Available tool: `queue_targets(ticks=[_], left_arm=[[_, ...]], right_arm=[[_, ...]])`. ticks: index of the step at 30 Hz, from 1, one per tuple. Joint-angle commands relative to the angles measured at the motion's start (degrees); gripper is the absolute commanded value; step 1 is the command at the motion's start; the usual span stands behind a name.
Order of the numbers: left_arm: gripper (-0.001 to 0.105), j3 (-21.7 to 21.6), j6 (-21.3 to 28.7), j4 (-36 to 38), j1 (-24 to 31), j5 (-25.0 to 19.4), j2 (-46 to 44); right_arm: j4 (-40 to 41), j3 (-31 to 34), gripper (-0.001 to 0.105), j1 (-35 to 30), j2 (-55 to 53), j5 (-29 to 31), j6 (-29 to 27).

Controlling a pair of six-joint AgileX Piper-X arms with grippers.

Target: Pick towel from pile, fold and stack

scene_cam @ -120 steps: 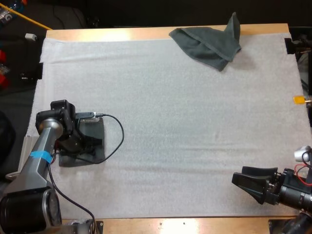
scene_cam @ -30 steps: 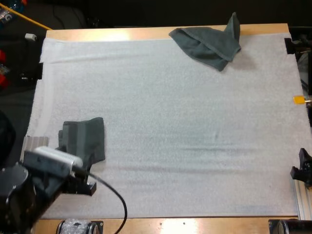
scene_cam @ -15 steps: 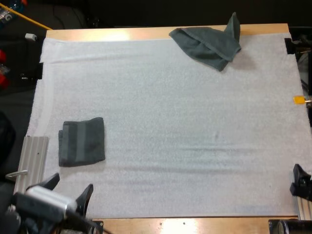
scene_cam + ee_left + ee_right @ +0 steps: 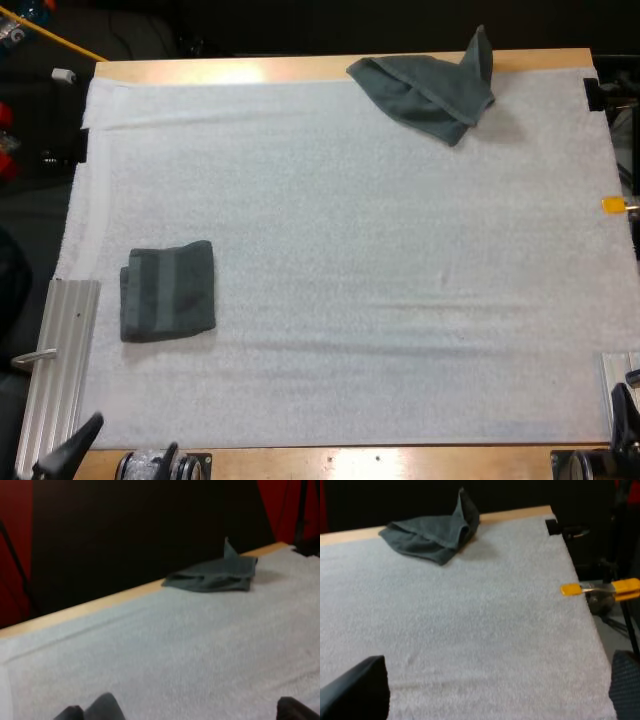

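Left gripper (image 4: 197, 706) and right gripper (image 4: 497, 680) spread, empty; crumpled towel (image 4: 430, 90), far from the folded towel (image 4: 168, 290), likely limp, light: pinch its raised corner.

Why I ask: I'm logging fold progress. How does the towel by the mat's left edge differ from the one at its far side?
The left towel is folded into a flat, neat rectangle; the far towel is crumpled, with one corner sticking up. The left towel lies on the white mat; the far towel overlaps the mat's far edge. Both are dark grey-green.
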Motion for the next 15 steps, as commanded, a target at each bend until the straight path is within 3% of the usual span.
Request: queue_targets(ticks=[1, 5, 11, 15], left_arm=[[0.071, -0.2, 0.4, 0.7, -0.3, 0.1, -1.1], [0.071, 0.1, 0.2, 3.1, -0.3, -0.8, -4.7], [0.071, 2.8, -3.5, 4.3, -0.3, -7.7, -11.3], [0.071, 4.4, -3.8, 3.2, 0.1, -9.0, -10.9]], right_arm=[[-0.4, -0.2, 0.086, -0.3, -2.6, -0.4, 0.3], [0.9, -0.9, 0.086, -0.3, -2.4, -1.8, 0.3], [0.8, -0.9, 0.086, -0.3, -2.4, -2.0, 0.3], [0.3, -0.8, 0.086, -0.3, -2.4, -2.0, 0.3]])
